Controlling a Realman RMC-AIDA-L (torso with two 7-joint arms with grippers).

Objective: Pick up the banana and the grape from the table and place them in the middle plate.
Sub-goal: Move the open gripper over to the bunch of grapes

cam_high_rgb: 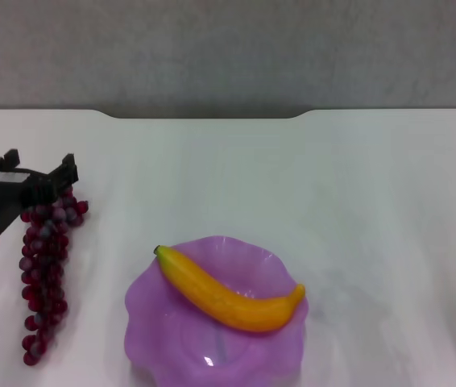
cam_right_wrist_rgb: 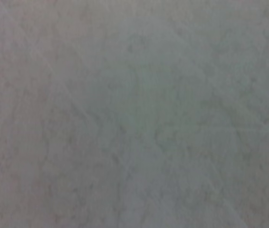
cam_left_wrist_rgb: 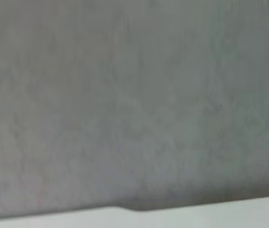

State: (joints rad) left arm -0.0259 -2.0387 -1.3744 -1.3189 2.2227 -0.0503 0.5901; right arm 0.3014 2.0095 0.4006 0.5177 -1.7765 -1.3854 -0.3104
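Head view alone: banana (cam_high_rgb: pixel 232 293), grape (cam_high_rgb: pixel 44 270).

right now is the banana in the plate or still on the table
In: the banana lies across the middle plate, both ends resting on its scalloped rim.

White table (cam_high_rgb: pixel 292 185): grape (cam_high_rgb: pixel 44 274) at left, middle plate (cam_high_rgb: pixel 151 322) near centre

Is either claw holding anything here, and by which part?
Nothing is clearly held. The left claw sits open at the far end of the grape, which lies on the table. The banana rests in the middle plate.
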